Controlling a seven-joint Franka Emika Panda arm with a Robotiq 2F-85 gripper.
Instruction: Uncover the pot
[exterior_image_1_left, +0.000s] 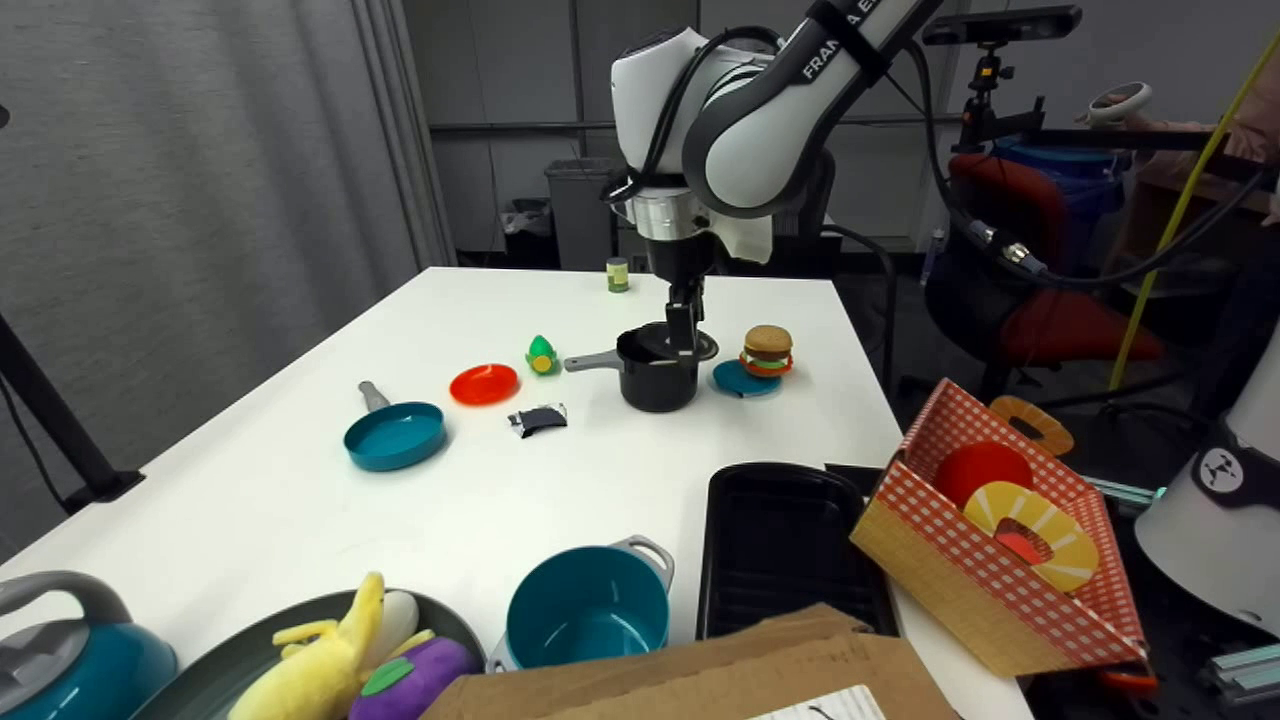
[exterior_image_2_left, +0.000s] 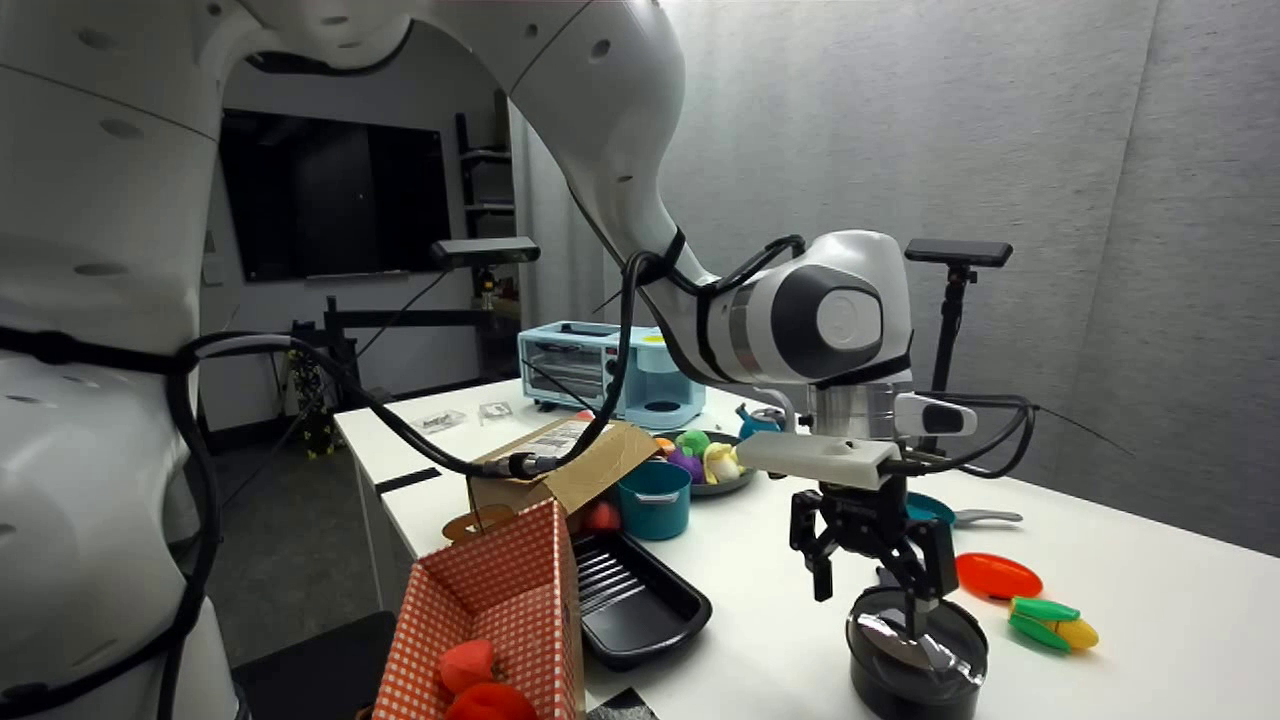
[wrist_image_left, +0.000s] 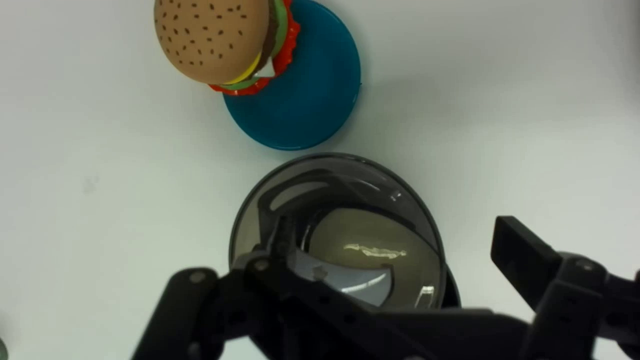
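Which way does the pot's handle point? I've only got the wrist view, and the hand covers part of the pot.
Observer: In an exterior view, the grey handle of the black pot points away from the toy burger.
Operator: Nothing but burger and blue plate around it on my screen. Is there any other plate about?
Observer: Yes, both exterior views show a red plate with the green-and-yellow toy corn close by it.
Operator: And any second pot I might confuse with this one?
Observer: In an exterior view, a teal pot with no lid on it stands near the black tray.
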